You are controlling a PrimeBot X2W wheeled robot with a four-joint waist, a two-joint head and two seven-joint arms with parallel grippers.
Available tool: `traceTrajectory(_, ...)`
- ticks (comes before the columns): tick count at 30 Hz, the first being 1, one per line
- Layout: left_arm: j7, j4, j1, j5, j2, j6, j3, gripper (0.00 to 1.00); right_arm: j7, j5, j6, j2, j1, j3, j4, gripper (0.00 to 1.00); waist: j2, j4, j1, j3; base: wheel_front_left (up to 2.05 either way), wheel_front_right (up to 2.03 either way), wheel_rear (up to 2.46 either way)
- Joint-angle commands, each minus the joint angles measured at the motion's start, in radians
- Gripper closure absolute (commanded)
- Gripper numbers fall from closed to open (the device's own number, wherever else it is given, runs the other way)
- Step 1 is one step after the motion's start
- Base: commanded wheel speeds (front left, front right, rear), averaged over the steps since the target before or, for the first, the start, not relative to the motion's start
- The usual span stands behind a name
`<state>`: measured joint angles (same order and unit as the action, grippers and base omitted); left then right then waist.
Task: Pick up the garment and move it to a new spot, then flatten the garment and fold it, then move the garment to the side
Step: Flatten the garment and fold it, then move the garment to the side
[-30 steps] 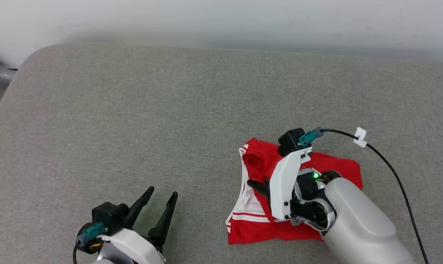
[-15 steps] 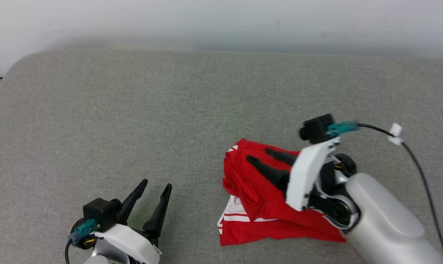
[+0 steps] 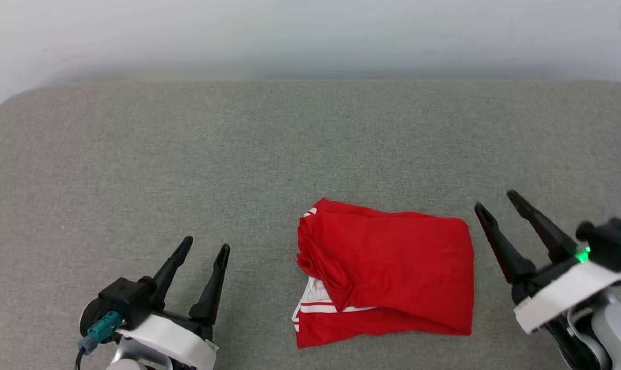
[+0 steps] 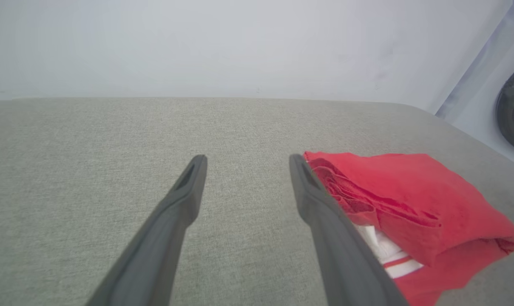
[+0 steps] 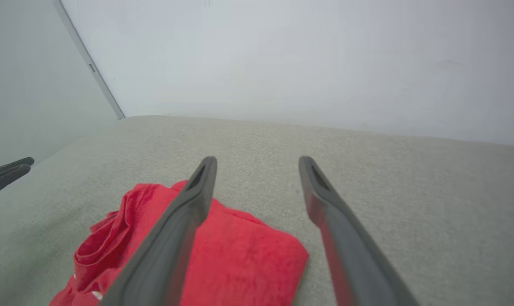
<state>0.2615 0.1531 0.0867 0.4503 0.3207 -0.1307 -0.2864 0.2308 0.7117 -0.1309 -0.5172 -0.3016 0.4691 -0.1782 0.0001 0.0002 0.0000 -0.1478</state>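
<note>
The garment (image 3: 392, 267) lies folded into a rough red rectangle on the grey cushion, with white striped trim showing at its lower left edge. My right gripper (image 3: 496, 201) stands open just right of it, apart from the cloth, nothing between its fingers. My left gripper (image 3: 205, 245) is open at the lower left, well clear of the cloth. In the left wrist view the garment (image 4: 410, 199) lies right of the open fingers (image 4: 180, 199). The right wrist view has the garment (image 5: 239, 259) below and left of its open gripper (image 5: 257, 163).
The grey cushioned surface (image 3: 187, 154) stretches wide to the left and behind the garment, bounded by a pale wall (image 3: 310, 36) at the back. Its rounded corner (image 3: 2, 108) is at the far left. The left gripper's dark fingertips (image 5: 10, 168) show at the right wrist view's left edge.
My right gripper let go of the garment, opened and drew back to the right. The top layer now lies folded over flat. The camera also shifted.
</note>
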Motion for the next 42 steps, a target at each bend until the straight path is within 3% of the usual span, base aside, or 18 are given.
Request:
traceTrajectory(1, 0.005, -0.017, -0.018, -0.007, -0.012, 0.000, 0.017, 0.00, 0.021, -0.020, 0.001, 0.001, 0.041, -0.028, -0.004, 0.00, -0.0001, -0.002, 0.0000, 0.007, 0.00, 0.00, 0.00)
traceTrajectory(5, 0.004, -0.050, -0.041, -0.036, -0.027, 0.000, 0.038, 0.00, 0.034, -0.096, 0.001, 0.037, 0.125, -0.151, 0.035, 0.00, -0.0001, -0.004, 0.0000, 0.028, 0.00, 0.00, 0.00)
traceTrajectory(11, 0.004, -0.083, -0.088, -0.077, -0.045, 0.000, 0.061, 0.00, 0.034, -0.236, 0.001, 0.143, 0.302, -0.352, 0.140, 0.00, -0.0001, 0.009, 0.0000, 0.076, 0.00, 0.00, 0.00)
traceTrajectory(21, 0.004, -0.123, -0.188, -0.111, -0.065, 0.000, 0.099, 0.00, 0.034, -0.409, 0.001, 0.255, 0.502, -0.516, 0.271, 0.00, -0.0001, 0.025, 0.0000, 0.151, 0.00, 0.00, 0.00)
traceTrajectory(32, 0.004, -0.177, -0.267, -0.134, -0.061, 0.000, 0.136, 0.00, 0.034, -0.510, 0.001, 0.325, 0.614, -0.608, 0.366, 0.00, -0.0001, 0.008, 0.0000, 0.174, 0.00, 0.00, 0.00)
traceTrajectory(42, 0.004, -0.200, -0.302, -0.138, -0.064, 0.000, 0.145, 0.00, 0.034, -0.526, 0.001, 0.340, 0.610, -0.617, 0.358, 0.00, -0.0001, -0.007, 0.0000, 0.169, 0.00, 0.00, 0.00)
